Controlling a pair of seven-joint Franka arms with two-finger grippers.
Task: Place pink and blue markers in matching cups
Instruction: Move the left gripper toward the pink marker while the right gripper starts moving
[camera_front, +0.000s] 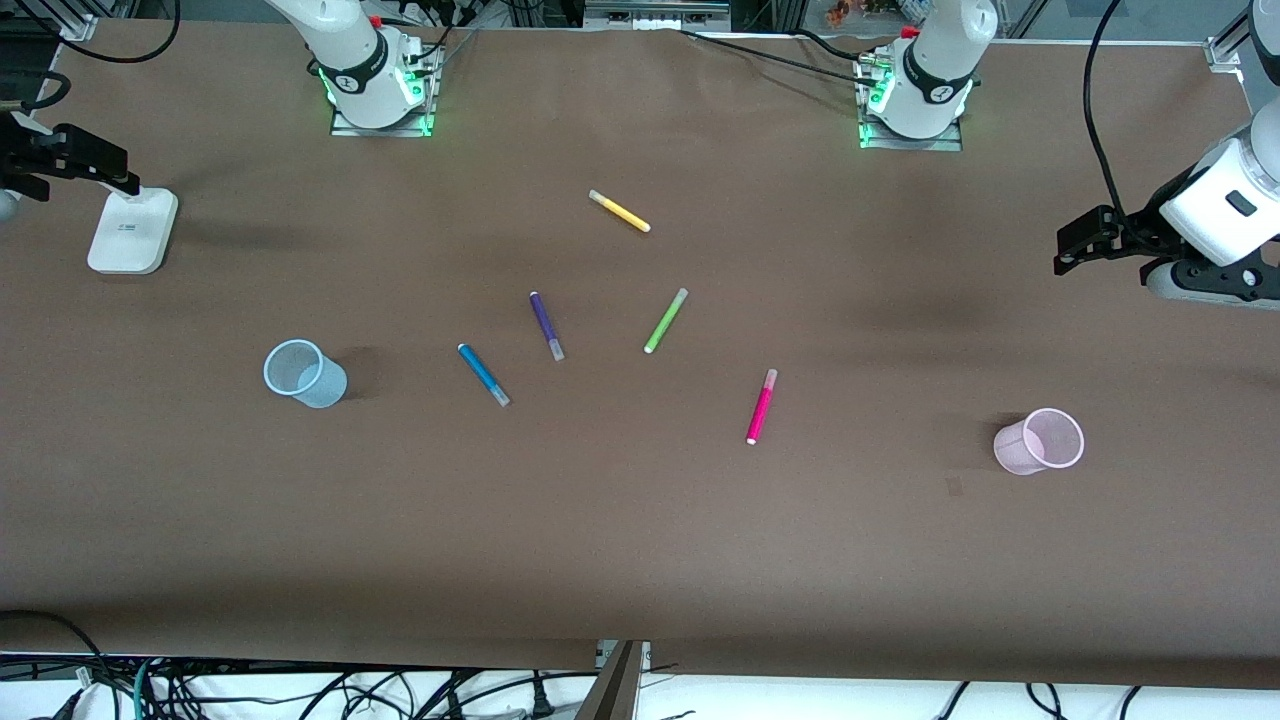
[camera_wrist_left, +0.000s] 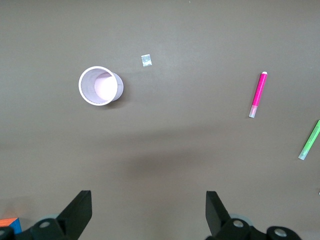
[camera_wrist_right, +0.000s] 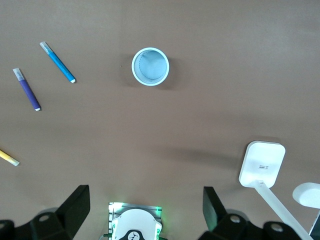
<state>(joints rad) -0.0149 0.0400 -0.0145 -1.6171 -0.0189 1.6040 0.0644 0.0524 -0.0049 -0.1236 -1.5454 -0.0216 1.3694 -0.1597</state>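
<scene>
We hold our left gripper (camera_wrist_left: 148, 215) spread and empty above the worktop's (camera_front: 640, 540) left-arm end, our right gripper (camera_wrist_right: 142, 212) likewise at the other. Slim magenta-pink marker (camera_front: 761, 407) and bright blue marker (camera_front: 483, 374) lie flat between translucent pale pink cup (camera_front: 1040, 441) and pale blue cup (camera_front: 304, 373).

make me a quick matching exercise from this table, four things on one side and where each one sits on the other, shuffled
Things:
1. pink marker
2. blue marker
3. pink cup
4. blue cup

Places:
A. upright toward the right arm's end
B. lying beside the purple marker
C. upright toward the left arm's end
D. lying nearer the front camera than the green marker

Pairs: 1-D, 2-B, 3-C, 4-A
</scene>
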